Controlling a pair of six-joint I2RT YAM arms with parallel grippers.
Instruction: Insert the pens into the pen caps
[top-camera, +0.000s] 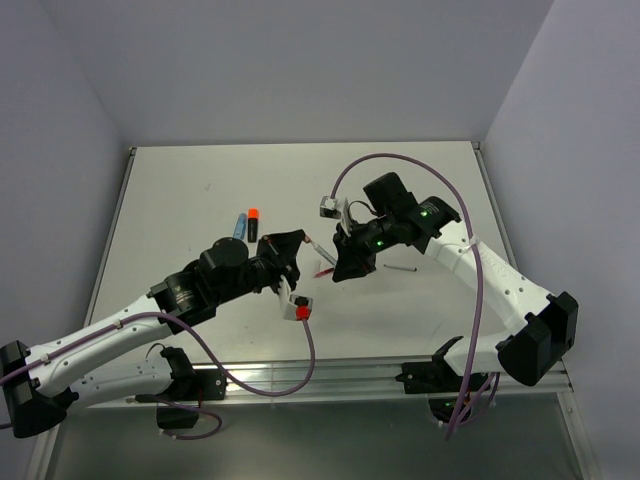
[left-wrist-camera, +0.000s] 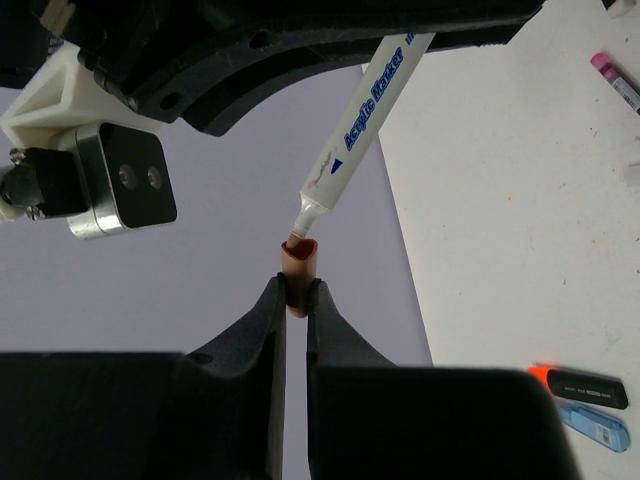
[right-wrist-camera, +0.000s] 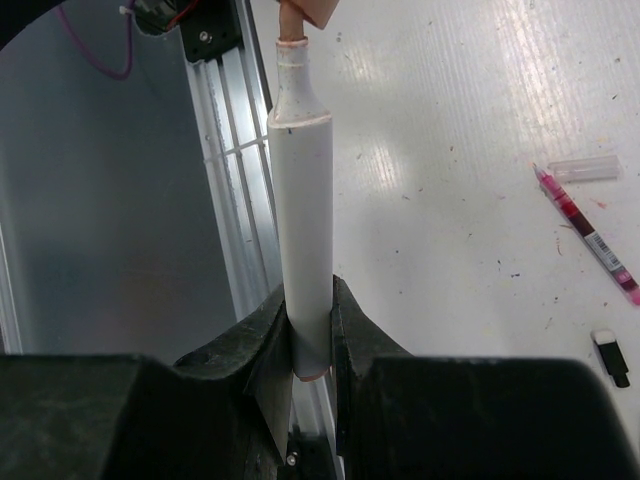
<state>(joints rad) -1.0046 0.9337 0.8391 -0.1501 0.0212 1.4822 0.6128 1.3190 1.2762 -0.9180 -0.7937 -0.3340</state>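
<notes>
As your left gripper (left-wrist-camera: 296, 295) pinches the brown cap (left-wrist-camera: 300, 258) and right gripper (right-wrist-camera: 310, 320) clamps the white marker (right-wrist-camera: 303, 200), push the tip straight in.

Light is bright and even, falling from overhead. The white table (top-camera: 200, 190) carries only faint, soft-edged shadows. The right wrist view shows streaked glare across the table. Both wrist views have underexposed, slightly soft foregrounds. The top view is sharp throughout.
</notes>
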